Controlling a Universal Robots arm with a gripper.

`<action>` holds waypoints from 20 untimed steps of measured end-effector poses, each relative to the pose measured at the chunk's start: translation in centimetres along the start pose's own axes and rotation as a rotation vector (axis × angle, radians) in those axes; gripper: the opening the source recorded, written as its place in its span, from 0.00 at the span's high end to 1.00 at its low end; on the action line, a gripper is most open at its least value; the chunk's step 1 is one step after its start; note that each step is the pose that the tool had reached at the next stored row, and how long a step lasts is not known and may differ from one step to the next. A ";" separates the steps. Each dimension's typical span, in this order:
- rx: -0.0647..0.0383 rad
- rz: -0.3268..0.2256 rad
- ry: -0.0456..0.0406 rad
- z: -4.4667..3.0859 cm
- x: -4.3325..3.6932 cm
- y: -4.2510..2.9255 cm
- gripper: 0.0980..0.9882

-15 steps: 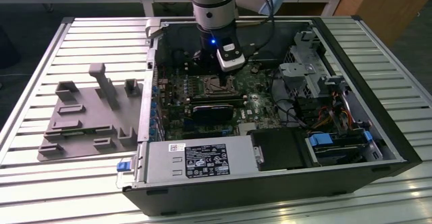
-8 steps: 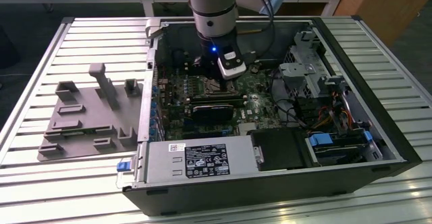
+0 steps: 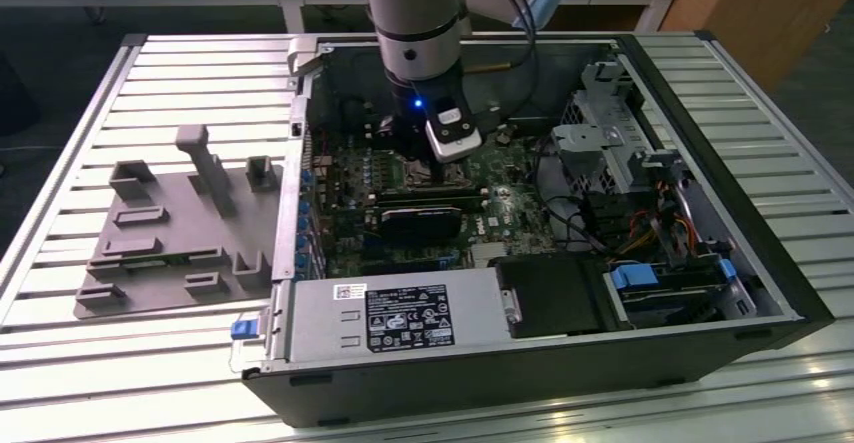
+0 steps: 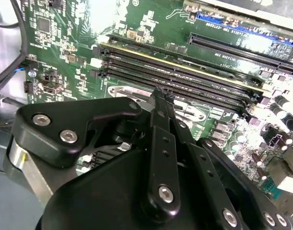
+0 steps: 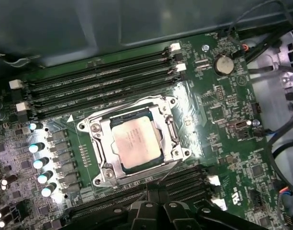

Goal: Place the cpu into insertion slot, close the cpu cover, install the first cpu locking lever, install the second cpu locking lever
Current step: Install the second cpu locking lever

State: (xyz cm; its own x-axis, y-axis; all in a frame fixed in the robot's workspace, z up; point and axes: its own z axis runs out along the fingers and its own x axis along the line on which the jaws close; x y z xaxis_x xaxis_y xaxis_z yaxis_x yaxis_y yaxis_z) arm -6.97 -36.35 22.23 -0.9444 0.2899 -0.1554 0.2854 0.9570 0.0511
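Note:
In the first wrist view the cpu [image 5: 136, 142], a square chip with a dull silver top, lies flat in the insertion slot [image 5: 91, 128]. The cpu cover [image 5: 166, 136], a silver frame, lies down around it, and the chip shows through its window. Thin wire levers run along two sides of the socket [image 5: 151, 173]; I cannot tell whether they are latched. My gripper [image 5: 153, 195] hovers just off the socket's edge, over the memory slots. In the second wrist view its fingertips [image 4: 161, 96] are pressed together with nothing between them. The exterior view shows the gripper [image 3: 430, 163] low inside the open computer case.
Long black memory slots [image 5: 103, 79] flank the socket on two sides. Loose cables [image 5: 280, 139] run near the board's edge. In the exterior view a black card [image 3: 420, 221] and the power supply [image 3: 387, 318] sit nearby, and a grey fixture [image 3: 174, 233] lies outside the case.

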 end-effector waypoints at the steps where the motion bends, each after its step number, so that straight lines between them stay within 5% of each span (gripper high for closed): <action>1: -0.001 -0.001 0.0004 0.06 0.08 -0.03 1.00; 13: -0.005 -0.017 0.0017 0.35 0.91 -0.57 1.00; 20: -0.016 -0.042 0.0051 0.79 1.24 -0.90 1.00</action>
State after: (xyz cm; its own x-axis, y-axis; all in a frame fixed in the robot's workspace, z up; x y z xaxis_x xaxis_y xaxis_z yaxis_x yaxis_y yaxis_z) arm -8.27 -36.85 21.21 -0.9563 0.2492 -0.1527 0.2426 0.9682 0.0607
